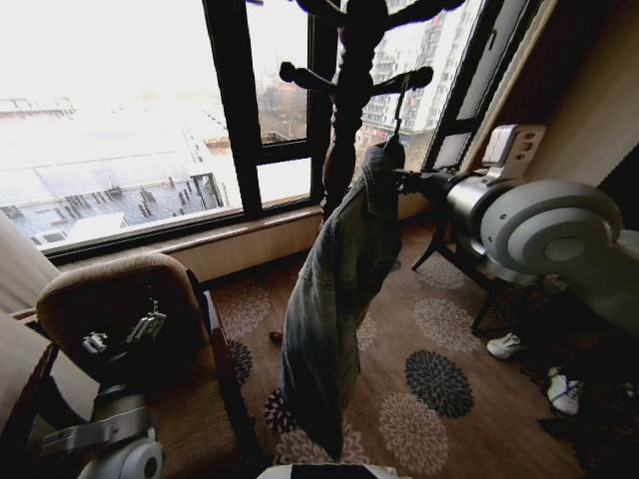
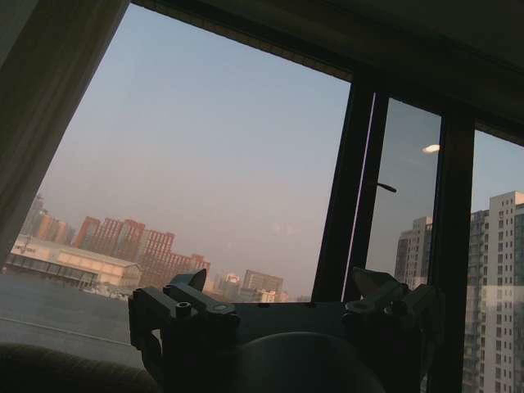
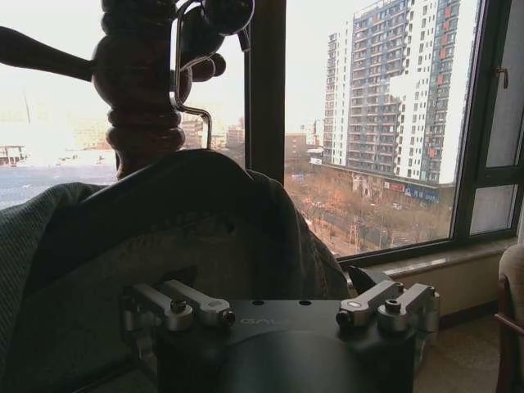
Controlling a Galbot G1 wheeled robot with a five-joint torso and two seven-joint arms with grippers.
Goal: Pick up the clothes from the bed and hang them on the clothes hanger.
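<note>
The clothes, a faded denim jacket (image 1: 334, 289) (image 3: 164, 221), hang full length from the clothes hanger. The hanger's wire hook (image 1: 399, 105) (image 3: 176, 74) sits over a peg of a dark wooden coat stand (image 1: 349, 90) (image 3: 135, 82). My right gripper (image 1: 397, 180) (image 3: 278, 286) is at the jacket's collar, open, with the denim right in front of its fingers. My left gripper (image 1: 122, 334) (image 2: 278, 282) waits low on the left over an armchair, open and empty. The bed is out of view.
A brown armchair (image 1: 120, 299) stands at the lower left, close to the jacket's hem. A big window (image 1: 150, 120) with dark frames is behind the stand. White shoes (image 1: 504, 344) lie on the patterned carpet (image 1: 439, 329) at the right, near dark furniture legs.
</note>
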